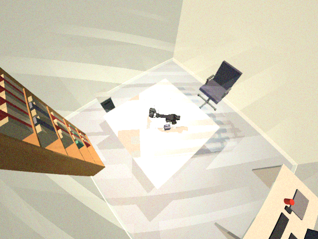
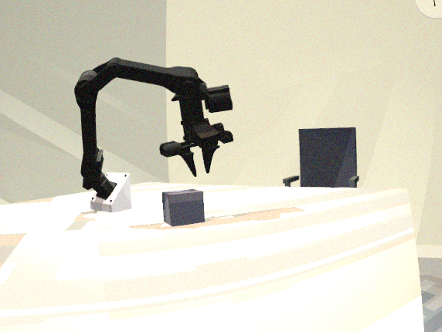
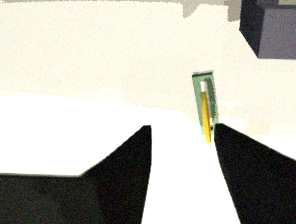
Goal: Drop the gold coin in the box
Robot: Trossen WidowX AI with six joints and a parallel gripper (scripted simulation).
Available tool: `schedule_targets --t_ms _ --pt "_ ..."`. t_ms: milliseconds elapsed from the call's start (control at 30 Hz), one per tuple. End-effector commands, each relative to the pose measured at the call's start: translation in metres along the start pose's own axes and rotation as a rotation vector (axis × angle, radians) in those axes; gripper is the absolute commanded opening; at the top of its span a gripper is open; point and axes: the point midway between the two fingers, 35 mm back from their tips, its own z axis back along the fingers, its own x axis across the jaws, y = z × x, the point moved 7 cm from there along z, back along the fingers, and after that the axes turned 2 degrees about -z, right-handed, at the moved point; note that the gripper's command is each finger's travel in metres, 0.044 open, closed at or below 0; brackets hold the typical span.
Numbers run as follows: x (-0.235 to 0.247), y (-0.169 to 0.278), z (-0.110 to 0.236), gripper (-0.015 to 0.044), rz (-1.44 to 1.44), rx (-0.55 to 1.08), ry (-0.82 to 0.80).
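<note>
The thin gold coin [image 3: 205, 115] stands on its edge in the green holder [image 3: 209, 86] on the white table; in the wrist view it lies below and ahead, close to the right finger. My gripper [image 3: 182, 131] [image 2: 200, 171] [image 1: 174, 120] is open and empty. It hangs well above the table. The closed grey box [image 2: 183, 207] [image 1: 167, 127] [image 3: 270, 25] stands on the table below and a little left of the fingers in the exterior view. The coin and holder do not show in the top and exterior views.
The arm's white base block [image 2: 113, 193] stands at the left of the white table [image 2: 270, 247]. A dark office chair [image 2: 328, 158] [image 1: 219, 83] stands beyond the table. A wooden bookshelf [image 1: 41, 130] and a small dark bin [image 1: 108, 104] are off the table.
</note>
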Motion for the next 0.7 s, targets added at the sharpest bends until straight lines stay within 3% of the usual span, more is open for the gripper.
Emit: schedule_targets --t_ms 0,300,433,667 --pt "0.007 0.058 0.001 0.0161 0.185 -0.111 0.176" --pt "0.001 0.060 0.002 0.0161 0.195 -0.119 0.185" --pt "-0.002 0.056 -0.030 0.0161 0.195 -0.120 0.185" --pt "-0.004 0.055 -0.037 0.0161 0.194 -0.120 0.185"
